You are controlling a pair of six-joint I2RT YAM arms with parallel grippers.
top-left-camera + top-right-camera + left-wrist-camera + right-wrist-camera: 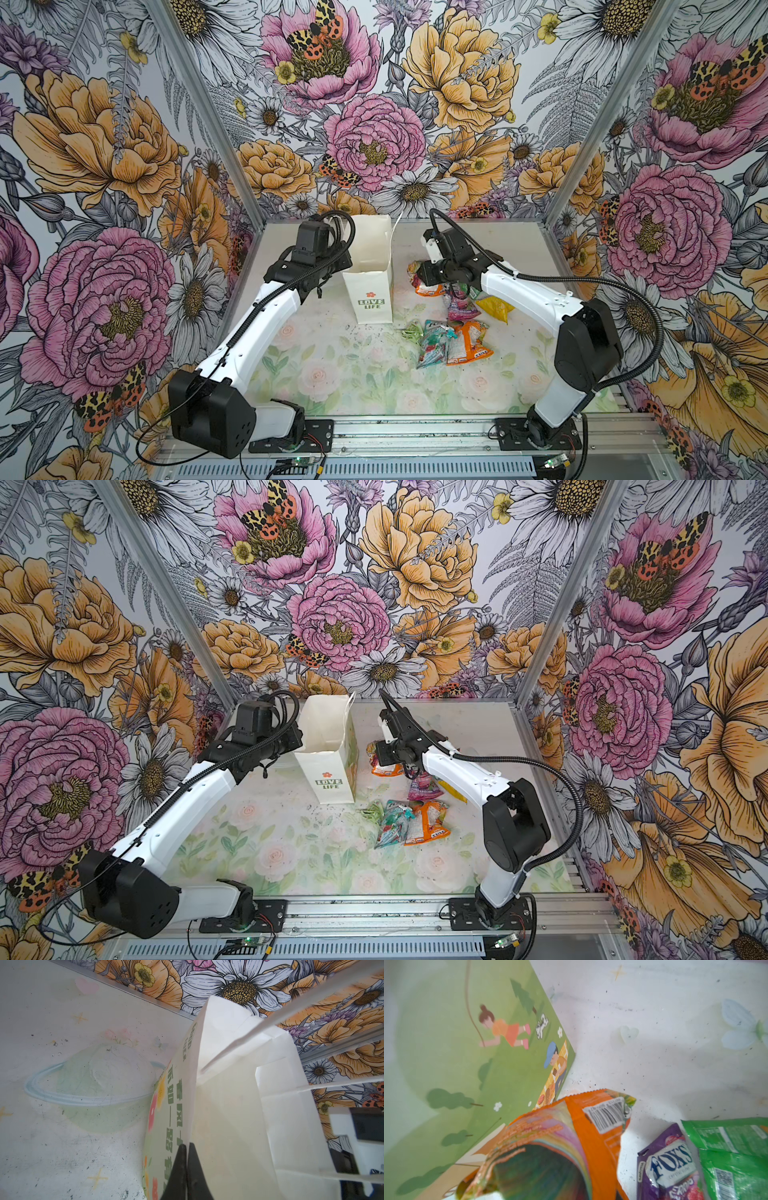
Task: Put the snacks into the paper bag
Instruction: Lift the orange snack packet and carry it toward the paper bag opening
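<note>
The white paper bag (368, 291) stands open at the back middle of the mat, "LOVE LIFE" side facing front. My left gripper (187, 1145) is shut on its left wall near the rim. An orange-white packet (428, 289) is just right of the bag, and my right gripper (422, 274) holds it up off the mat. In the right wrist view this packet (591, 1126) bunches up against the lens and hides the fingers. On the mat lie a purple FOX'S packet (670, 1159), a green packet (733, 1147) and a yellow one (496, 309). Nearer the front lie a teal packet (434, 343), another orange-white packet (469, 343) and a small pale green one (411, 332).
The bag's white cord handles (270, 1020) hang across its mouth. Flowered walls and metal corner posts (582, 166) close in the back and sides. An aluminium rail (415, 436) with both arm bases runs along the front edge.
</note>
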